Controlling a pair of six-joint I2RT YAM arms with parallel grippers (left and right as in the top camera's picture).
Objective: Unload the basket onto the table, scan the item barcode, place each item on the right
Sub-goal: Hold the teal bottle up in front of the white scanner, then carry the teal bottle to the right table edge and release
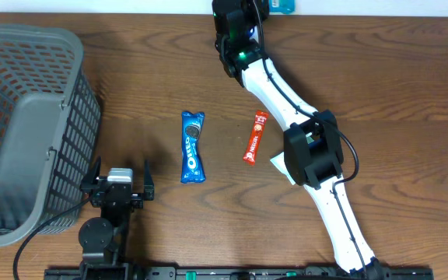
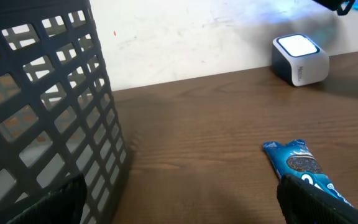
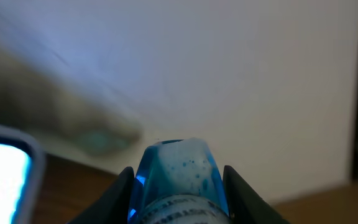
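A brown wooden bench [image 1: 379,70] is carrying a big grey mesh basket [image 1: 29,117] at its left edge. The white right arm [image 1: 278,85] is hanging over the far side, its pincer [image 3: 178,173] partly closed on a glossy blue packet [image 3: 179,155] with a pale printed band, which is poking out past the fingertips. A glowing white scanner [image 3: 2,177] is sitting just left of it. The left pincer [image 1: 119,180] is gaping wide beside the basket, gripping nothing. Mid-bench, an Oreo pack [image 1: 192,146] and a smaller red sachet [image 1: 255,138] are lying apart, well clear of the held packet.

Even overhead light, soft shadows, scanner [image 2: 300,59] glowing, right-wrist blur
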